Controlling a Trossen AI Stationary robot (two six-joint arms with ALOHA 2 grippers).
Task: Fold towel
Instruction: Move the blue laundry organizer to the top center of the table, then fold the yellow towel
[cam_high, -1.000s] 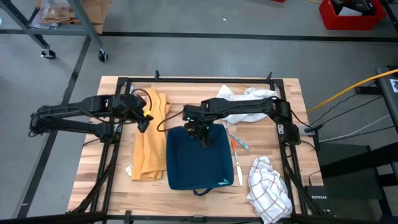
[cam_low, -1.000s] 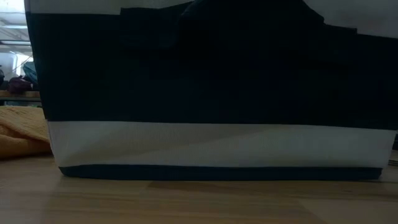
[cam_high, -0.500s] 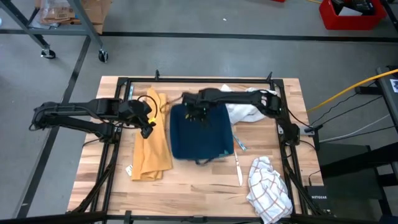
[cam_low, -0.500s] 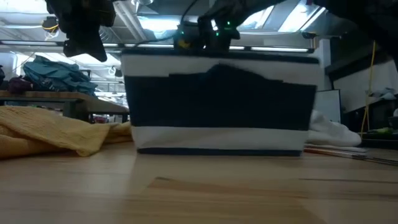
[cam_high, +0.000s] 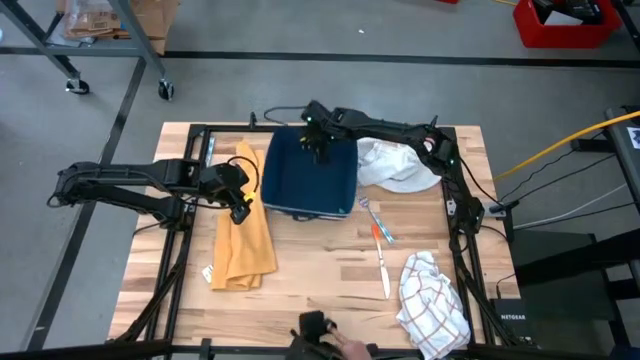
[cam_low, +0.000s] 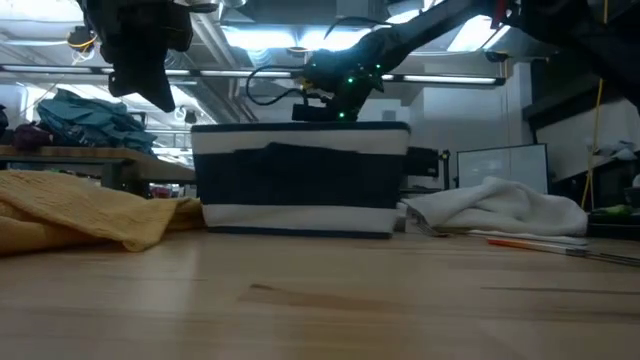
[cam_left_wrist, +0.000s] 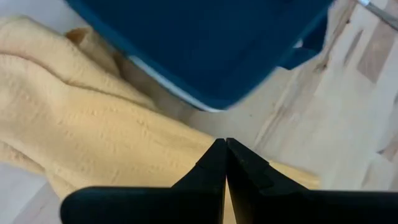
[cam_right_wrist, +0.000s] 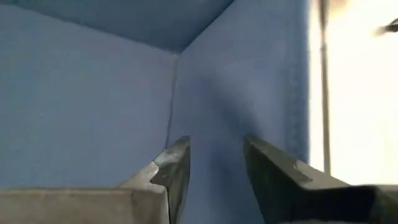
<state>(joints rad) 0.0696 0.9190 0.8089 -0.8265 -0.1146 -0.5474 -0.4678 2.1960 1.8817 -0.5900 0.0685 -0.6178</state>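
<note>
Preparatory step: the right gripper (cam_high: 318, 143), jaws parted, sits inside the blue bin (cam_high: 305, 180) at the worktop's far edge; left gripper (cam_high: 240, 200), jaws clenched empty, must next grasp the yellow towel (cam_high: 243, 235) beneath it.

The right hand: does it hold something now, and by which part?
Nothing is held. The right hand is open inside the blue bin, fingers apart, near its far wall.
</note>
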